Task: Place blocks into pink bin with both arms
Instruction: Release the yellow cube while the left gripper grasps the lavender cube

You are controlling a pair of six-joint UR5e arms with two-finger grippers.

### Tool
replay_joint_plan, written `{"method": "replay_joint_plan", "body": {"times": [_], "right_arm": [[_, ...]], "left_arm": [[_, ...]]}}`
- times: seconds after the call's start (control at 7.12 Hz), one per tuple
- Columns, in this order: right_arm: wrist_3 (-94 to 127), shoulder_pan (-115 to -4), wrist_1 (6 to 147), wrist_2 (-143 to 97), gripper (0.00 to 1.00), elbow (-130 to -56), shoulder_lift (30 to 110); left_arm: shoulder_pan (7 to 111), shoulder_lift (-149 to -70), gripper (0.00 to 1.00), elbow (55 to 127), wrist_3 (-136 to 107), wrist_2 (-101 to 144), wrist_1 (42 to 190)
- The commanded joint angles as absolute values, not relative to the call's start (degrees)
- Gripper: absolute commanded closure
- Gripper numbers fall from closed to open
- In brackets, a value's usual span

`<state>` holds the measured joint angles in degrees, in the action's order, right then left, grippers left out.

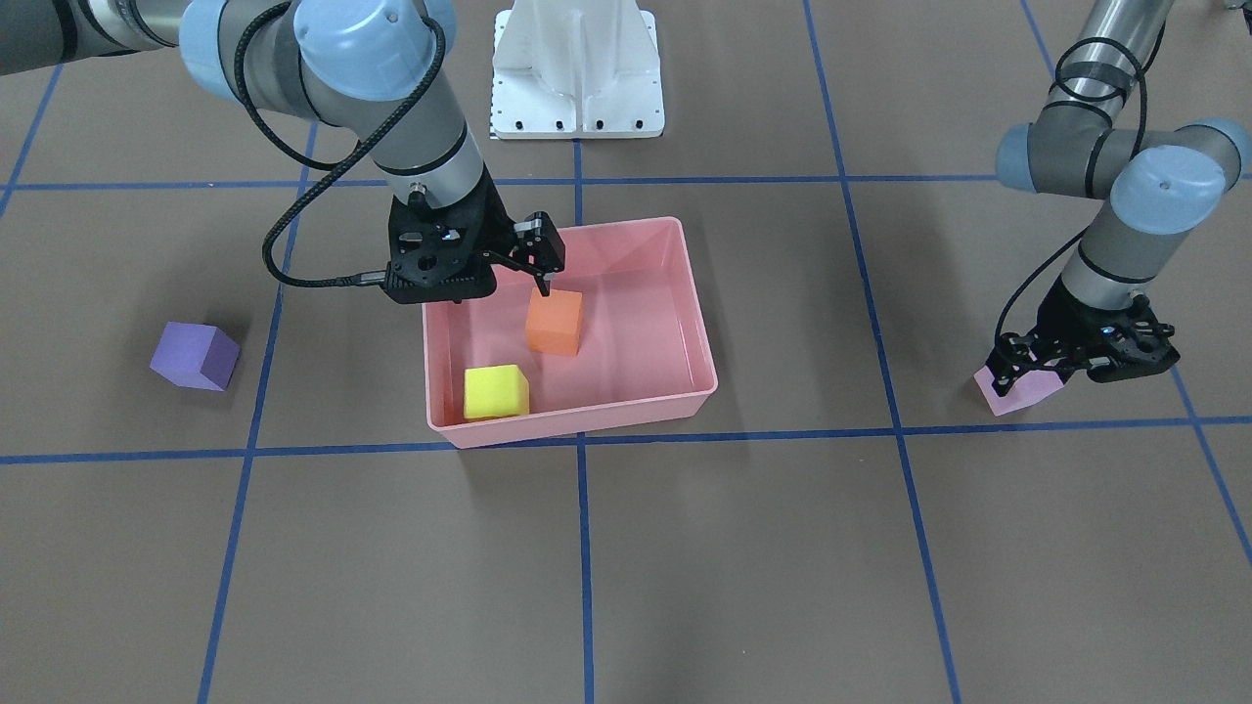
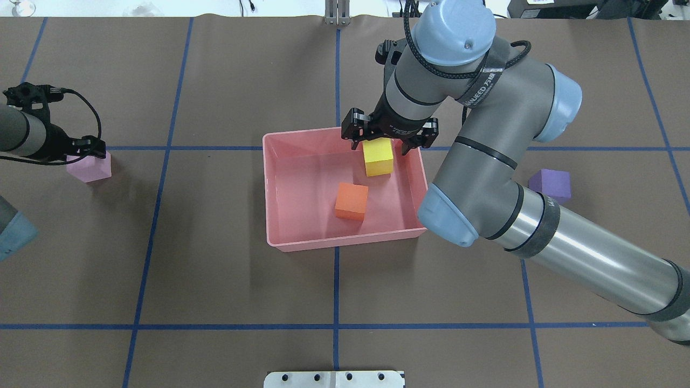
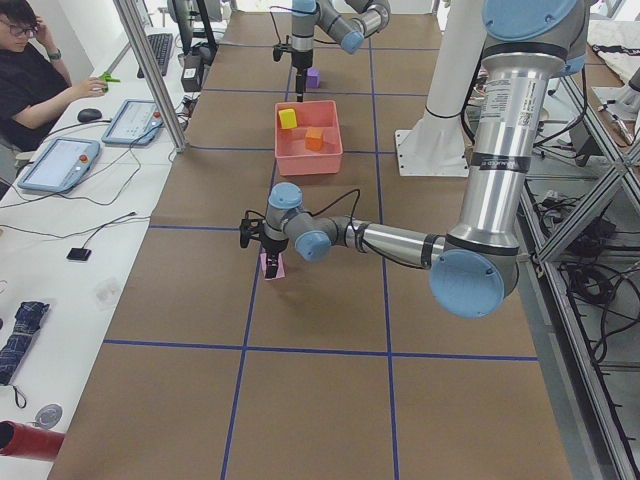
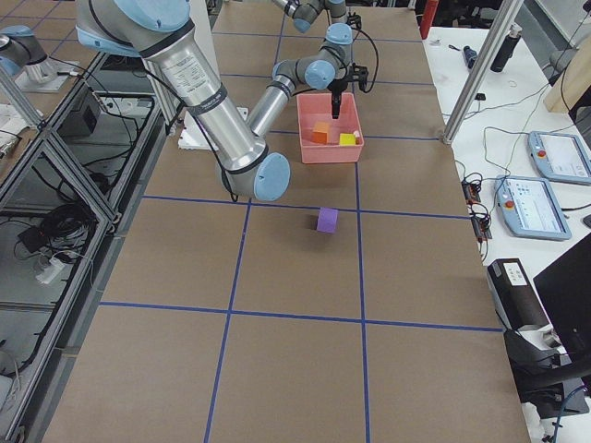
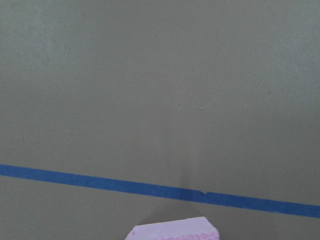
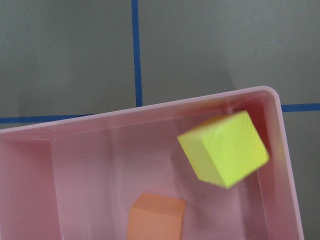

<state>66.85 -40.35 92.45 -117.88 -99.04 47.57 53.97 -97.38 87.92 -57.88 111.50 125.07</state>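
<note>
Across the brown table (image 1: 685, 567), my right arm (image 2: 539, 237) is reaching in and filling much of the overhead view's right side, while my left arm (image 1: 1115, 166) is showing there only as a cut-off stub at the left edge. At my base the white pedestal (image 1: 577, 68) is standing, clipped by the front view's top edge. The pink bin (image 2: 345, 241) is sitting at the table's middle.

My right gripper (image 2: 386, 141) is hanging over the bin's far right corner, jaws spread wider than a block and gripping nothing. From the front, one finger is hiding behind the gripper's body.

My left gripper (image 1: 1032, 372) is hanging low over the light pink block (image 1: 1017, 396), which is sitting on the table well to the bin's left. I cannot tell whether my jaws are clenching it or merely straddling it. My left wrist camera is catching only a sliver of the block at its bottom edge.

The purple block (image 1: 196, 357) is sitting on the table, well apart from the bin on my right. The orange block (image 1: 554, 323) is lying near the middle of the bin's floor. The yellow block (image 1: 496, 392) is lying in the corner below my open jaws. It is looking blurred and tilted in my right wrist view, so I cannot tell whether it is resting flat.
</note>
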Motion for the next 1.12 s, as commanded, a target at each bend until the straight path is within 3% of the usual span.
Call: {"method": "replay_joint_plan", "body": {"times": [0.0, 0.42, 0.7, 0.98], "right_arm": [[66.80, -41.91, 91.33, -118.47, 0.00, -99.93, 47.55], [63.65, -48.23, 92.02, -119.44, 0.00, -104.83, 52.00], [45.71, -54.37, 91.93, -120.58, 0.00, -106.35, 61.56], [39.29, -59.30, 91.32, -126.16, 0.00, -105.83, 70.71]], "left_arm": [[54.23, -97.12, 1.00, 89.47, -59.15, 111.71, 124.72], [58.25, -97.46, 1.00, 97.52, -58.89, 113.62, 114.33], [60.73, -104.73, 1.00, 106.48, -59.50, 118.20, 96.16], [60.12, -115.08, 1.00, 108.98, -71.29, 119.78, 86.33]]}}
